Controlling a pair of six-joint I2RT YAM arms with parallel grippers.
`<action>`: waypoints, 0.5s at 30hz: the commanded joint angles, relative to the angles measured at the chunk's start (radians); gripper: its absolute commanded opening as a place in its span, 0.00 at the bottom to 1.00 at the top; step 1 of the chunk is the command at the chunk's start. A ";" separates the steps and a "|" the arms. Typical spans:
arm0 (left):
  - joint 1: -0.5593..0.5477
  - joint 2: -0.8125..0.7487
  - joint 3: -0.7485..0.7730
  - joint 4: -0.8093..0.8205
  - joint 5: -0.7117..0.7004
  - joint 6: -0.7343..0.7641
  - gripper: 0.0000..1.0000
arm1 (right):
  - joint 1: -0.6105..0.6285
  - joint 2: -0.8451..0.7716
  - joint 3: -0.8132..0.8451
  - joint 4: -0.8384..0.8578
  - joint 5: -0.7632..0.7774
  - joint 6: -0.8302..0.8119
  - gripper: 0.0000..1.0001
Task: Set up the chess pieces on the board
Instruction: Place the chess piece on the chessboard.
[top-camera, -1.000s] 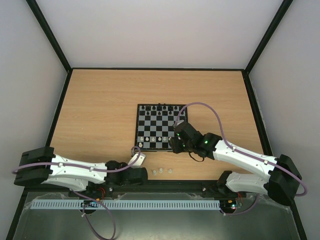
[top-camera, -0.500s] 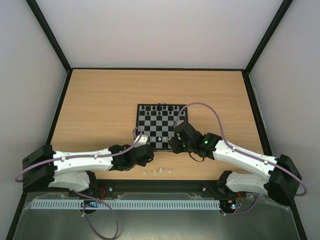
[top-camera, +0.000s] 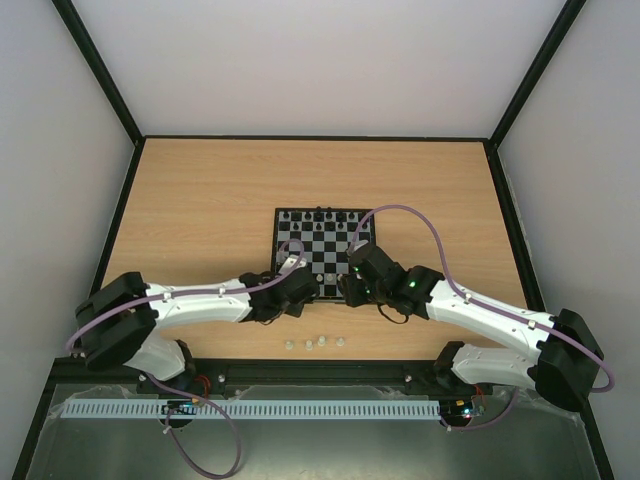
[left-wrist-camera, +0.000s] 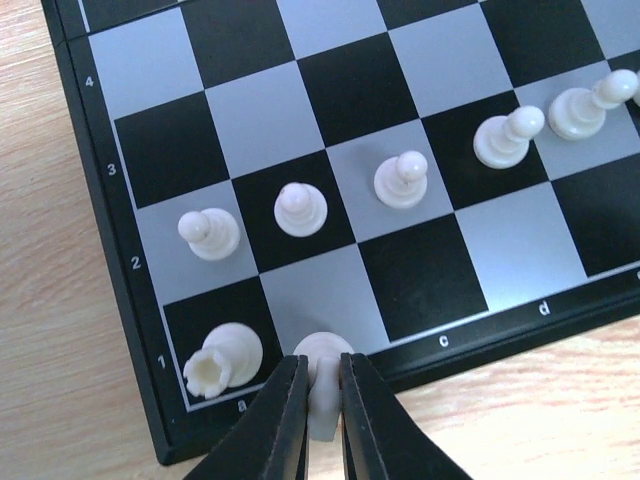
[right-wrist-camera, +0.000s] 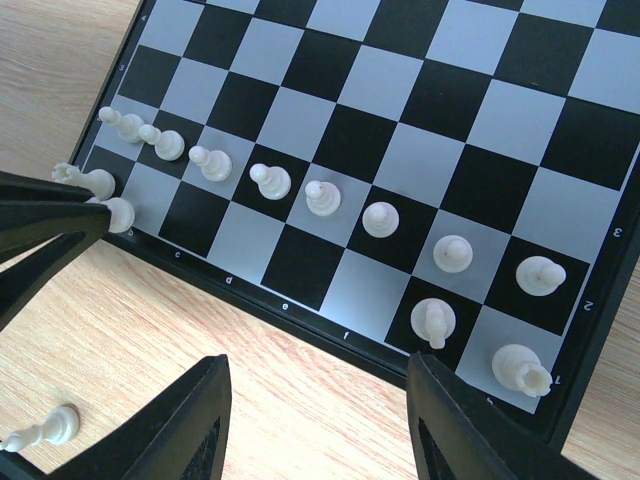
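Note:
The board (top-camera: 322, 252) lies mid-table with a row of white pawns and a few back-row pieces along its near side. My left gripper (top-camera: 300, 291) is at the board's near-left corner. In the left wrist view it (left-wrist-camera: 320, 368) is shut on a white chess piece (left-wrist-camera: 322, 352) at the near edge of square b1, beside a white rook (left-wrist-camera: 224, 356) on a1. Pawns (left-wrist-camera: 300, 208) stand on row 2. My right gripper (top-camera: 352, 286) hangs open and empty over the board's near edge (right-wrist-camera: 318, 385). A knight (right-wrist-camera: 432, 322) and a rook (right-wrist-camera: 518, 368) stand on g1 and h1.
Several loose white pieces (top-camera: 316, 343) lie on the wood between the board and the front edge; one shows in the right wrist view (right-wrist-camera: 50, 428). Black pieces (top-camera: 320, 214) line the board's far side. Black rails frame the table.
My left arm has swung from the table's front edge up to the board's near-left corner. The right arm has not moved.

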 joint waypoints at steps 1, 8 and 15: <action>0.022 0.035 0.033 0.035 0.013 0.043 0.11 | -0.003 -0.014 -0.013 -0.009 0.003 -0.009 0.48; 0.042 0.072 0.047 0.059 0.026 0.060 0.12 | -0.003 -0.013 -0.013 -0.009 0.001 -0.009 0.49; 0.063 0.088 0.047 0.065 0.028 0.068 0.14 | -0.003 -0.010 -0.013 -0.007 0.000 -0.011 0.48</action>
